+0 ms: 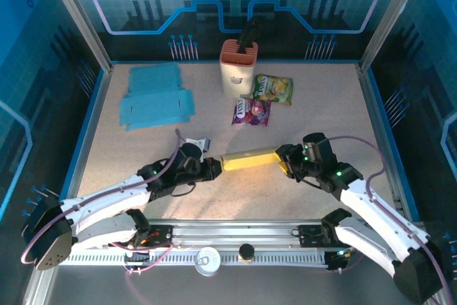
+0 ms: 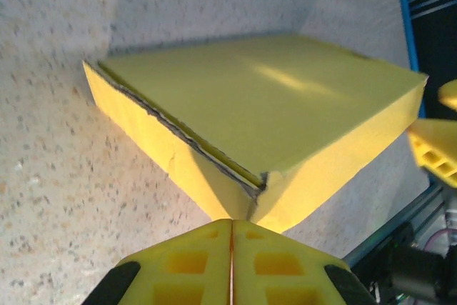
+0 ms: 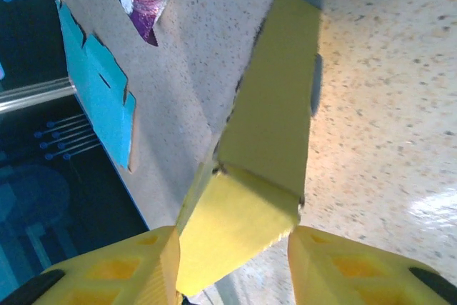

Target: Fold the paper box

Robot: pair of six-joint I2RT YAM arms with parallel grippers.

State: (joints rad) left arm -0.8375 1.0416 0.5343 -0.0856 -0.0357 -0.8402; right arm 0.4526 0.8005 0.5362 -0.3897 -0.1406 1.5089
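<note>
A yellow paper box [image 1: 250,158], folded into a long flat block, is up above the speckled table between the two arms. My left gripper [image 1: 213,168] is shut, and its joined fingertips [image 2: 232,223] sit right at the box's near corner [image 2: 271,105] with nothing between them. At the box's other end, my right gripper [image 1: 284,158] stands open. In the right wrist view, the end face of the box [image 3: 278,126] sits between the spread yellow fingers [image 3: 143,262], close against the left one and with a small gap at the right one.
Flat blue cardboard blanks [image 1: 153,101] lie at the back left, and their edge [image 3: 100,98] shows in the right wrist view. An orange-topped white holder [image 1: 238,69], a green snack bag [image 1: 273,88] and a purple one [image 1: 251,112] stand behind the box. Blue walls ring the table.
</note>
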